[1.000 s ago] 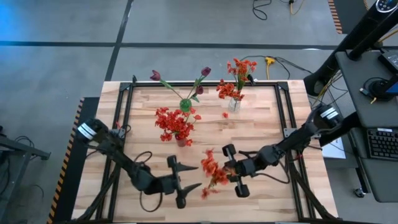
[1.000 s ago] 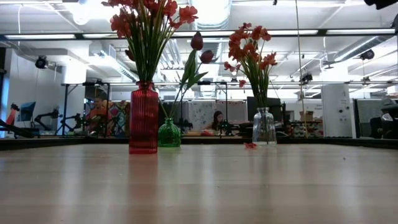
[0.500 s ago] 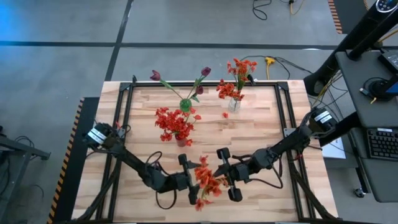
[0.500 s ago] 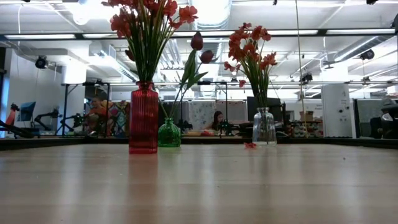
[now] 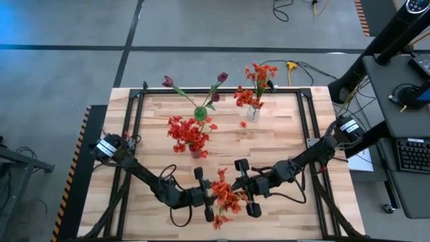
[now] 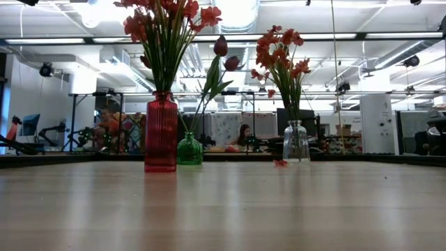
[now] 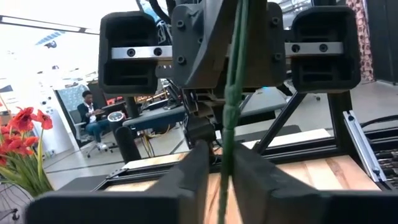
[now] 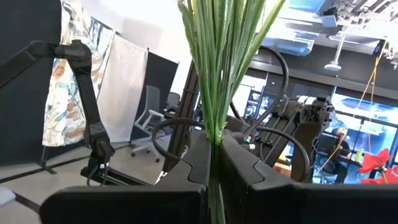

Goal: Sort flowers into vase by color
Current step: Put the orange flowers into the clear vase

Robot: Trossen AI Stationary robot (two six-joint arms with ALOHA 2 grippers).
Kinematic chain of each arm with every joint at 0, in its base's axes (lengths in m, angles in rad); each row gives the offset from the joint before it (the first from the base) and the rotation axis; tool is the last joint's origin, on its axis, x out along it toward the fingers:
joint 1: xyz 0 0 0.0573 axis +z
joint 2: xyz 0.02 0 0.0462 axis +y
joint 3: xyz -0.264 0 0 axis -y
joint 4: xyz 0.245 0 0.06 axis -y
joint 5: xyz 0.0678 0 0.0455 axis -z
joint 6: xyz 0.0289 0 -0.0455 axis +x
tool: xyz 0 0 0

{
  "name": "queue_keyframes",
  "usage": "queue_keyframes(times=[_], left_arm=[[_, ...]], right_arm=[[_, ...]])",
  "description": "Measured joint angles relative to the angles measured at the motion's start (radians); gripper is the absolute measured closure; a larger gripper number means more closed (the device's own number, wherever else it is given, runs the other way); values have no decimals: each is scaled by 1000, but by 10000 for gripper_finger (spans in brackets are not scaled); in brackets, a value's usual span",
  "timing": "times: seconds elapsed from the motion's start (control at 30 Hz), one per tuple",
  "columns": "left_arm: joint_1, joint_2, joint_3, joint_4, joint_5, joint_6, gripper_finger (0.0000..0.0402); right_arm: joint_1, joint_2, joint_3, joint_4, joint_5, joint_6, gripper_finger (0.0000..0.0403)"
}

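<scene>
A red-bloomed flower (image 5: 225, 198) hangs upright above the table's near middle, between my two grippers. My left gripper (image 5: 209, 199) comes from the left and is closing on its green stem (image 7: 229, 93). My right gripper (image 5: 243, 189) comes from the right and is shut on the same stem below its long leaves (image 8: 224, 56). At the back, a red vase (image 6: 161, 132) holds red blooms, a green vase (image 6: 189, 150) holds purple buds (image 5: 222, 77), and a clear vase (image 6: 296, 143) holds orange-red blooms (image 5: 259, 72). My left gripper is closing on the thin green stem (image 7: 224, 177) between its two fingers, coming level from the table's left, fingers across the stem. The stem stands upright, clear of the table. My right gripper pinches the stem just below the leaves (image 8: 215, 149) between its two fingers, level from the table's right. The leaves rise above the fingers, and the flower is lifted clear.
The three vases stand in the far half of the table (image 5: 282, 141). A loose red petal (image 5: 243, 124) lies near the clear vase. Black frame rails (image 5: 138, 121) run along the table's left and right sides. Beyond the far edge, people sit at desks.
My right gripper has carried the flower toward the table's left and a little nearer. My left gripper has moved right to meet it and is closing on the stem, but only my right gripper holds the flower yet.
</scene>
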State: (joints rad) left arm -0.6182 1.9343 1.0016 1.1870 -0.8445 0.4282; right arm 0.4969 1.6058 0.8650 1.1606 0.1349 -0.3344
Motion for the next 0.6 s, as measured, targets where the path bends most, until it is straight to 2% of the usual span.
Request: queue_keyframes(times=[0.13, 0.27, 0.4, 0.6], left_arm=[[0, 0, 0, -2, 1, 4, 394], [0, 0, 0, -2, -7, 3, 390], [-6, 0, -2, -9, -34, 4, 397], [-27, -5, -2, -9, -85, 5, 399]], right_arm=[[0, 0, 0, -3, 8, 1, 390], [0, 0, 0, -3, 80, 27, 390], [1, -10, 0, -51, 90, 33, 385], [1, -43, -2, -171, 121, 94, 326]])
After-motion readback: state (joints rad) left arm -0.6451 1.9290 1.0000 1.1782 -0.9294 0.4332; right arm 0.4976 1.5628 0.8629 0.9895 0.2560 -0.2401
